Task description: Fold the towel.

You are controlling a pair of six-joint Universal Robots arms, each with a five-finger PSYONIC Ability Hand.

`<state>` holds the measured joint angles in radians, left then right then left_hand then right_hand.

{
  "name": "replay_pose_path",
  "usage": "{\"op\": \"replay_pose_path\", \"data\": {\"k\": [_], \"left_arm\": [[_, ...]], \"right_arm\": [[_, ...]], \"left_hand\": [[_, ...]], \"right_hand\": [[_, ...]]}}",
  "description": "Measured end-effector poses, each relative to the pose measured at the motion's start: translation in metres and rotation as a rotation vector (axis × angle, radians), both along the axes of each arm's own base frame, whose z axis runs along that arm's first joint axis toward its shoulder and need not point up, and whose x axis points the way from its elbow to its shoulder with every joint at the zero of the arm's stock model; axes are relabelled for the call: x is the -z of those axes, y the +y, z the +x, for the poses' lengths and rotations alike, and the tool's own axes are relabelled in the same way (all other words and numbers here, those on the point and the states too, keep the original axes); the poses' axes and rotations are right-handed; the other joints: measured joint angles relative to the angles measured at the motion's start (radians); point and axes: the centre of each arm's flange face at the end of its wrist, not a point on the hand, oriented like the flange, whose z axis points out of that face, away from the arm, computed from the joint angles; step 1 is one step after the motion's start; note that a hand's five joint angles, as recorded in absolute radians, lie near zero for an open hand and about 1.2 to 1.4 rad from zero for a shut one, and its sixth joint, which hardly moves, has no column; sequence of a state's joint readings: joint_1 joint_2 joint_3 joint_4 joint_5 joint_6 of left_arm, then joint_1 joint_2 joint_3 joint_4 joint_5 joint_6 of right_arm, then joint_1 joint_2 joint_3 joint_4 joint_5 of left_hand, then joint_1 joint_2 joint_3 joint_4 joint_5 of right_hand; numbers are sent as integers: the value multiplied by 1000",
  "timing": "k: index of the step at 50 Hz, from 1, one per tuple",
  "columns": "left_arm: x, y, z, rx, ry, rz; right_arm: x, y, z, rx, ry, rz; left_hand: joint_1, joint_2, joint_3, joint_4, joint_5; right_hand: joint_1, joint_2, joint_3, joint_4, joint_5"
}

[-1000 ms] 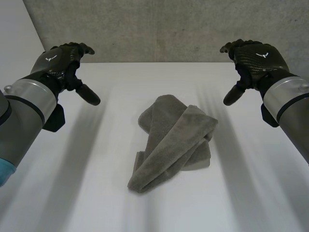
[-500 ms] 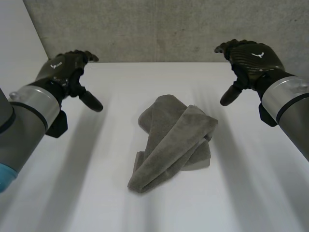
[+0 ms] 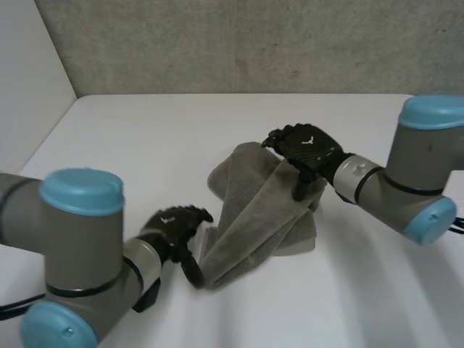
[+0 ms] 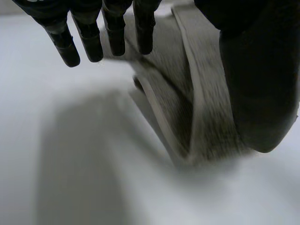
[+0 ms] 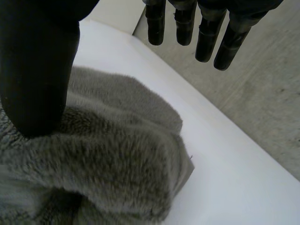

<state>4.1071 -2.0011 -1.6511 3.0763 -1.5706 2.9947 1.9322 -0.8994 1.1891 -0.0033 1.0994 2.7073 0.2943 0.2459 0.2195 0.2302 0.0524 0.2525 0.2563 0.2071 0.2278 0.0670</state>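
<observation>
Both descended: left robot hand (image 3: 174, 223), right robot hand (image 3: 304, 147), uncurled, empty, at plush towel (image 3: 254, 210).

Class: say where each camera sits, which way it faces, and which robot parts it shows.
Head view: behind the arms, looking down on the white table; both arms, left hand, right hand, crumpled grey towel.
Left wrist view: along the left palm; own fingers, thumb, the towel's near end.
Right wrist view: along the right palm; own fingers, thumb, the towel's far end.
All share the towel.
</observation>
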Motion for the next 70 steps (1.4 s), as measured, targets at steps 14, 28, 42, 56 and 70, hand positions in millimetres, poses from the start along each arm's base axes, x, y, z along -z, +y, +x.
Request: {"op": "replay_pose_path", "data": {"k": [14,28,42,56,70], "left_arm": [[25,-1,-10,-11,-49,11],[-22,-10,-8,-36,47,-123],[-31,-13,-4,-51,81,-147],[-10,3,-15,7,54,-91],[3,1,-18,11,39,-74]], "right_arm": [[45,-22,12,-5,29,29],[18,-17,5,-6,10,-14],[-63,19,-42,127,-66,-170],[-4,44,-58,149,141,-58],[-18,47,-68,151,148,-53]], "left_hand": [[267,327,0,0,345],[706,755,0,0,779],[77,101,0,0,123],[-4,9,0,0,5],[-4,10,0,0,8]], "right_hand": [[523,527,0,0,494],[1042,992,0,0,1039],[990,976,0,0,1004],[569,586,0,0,571],[239,249,0,0,220]]}}
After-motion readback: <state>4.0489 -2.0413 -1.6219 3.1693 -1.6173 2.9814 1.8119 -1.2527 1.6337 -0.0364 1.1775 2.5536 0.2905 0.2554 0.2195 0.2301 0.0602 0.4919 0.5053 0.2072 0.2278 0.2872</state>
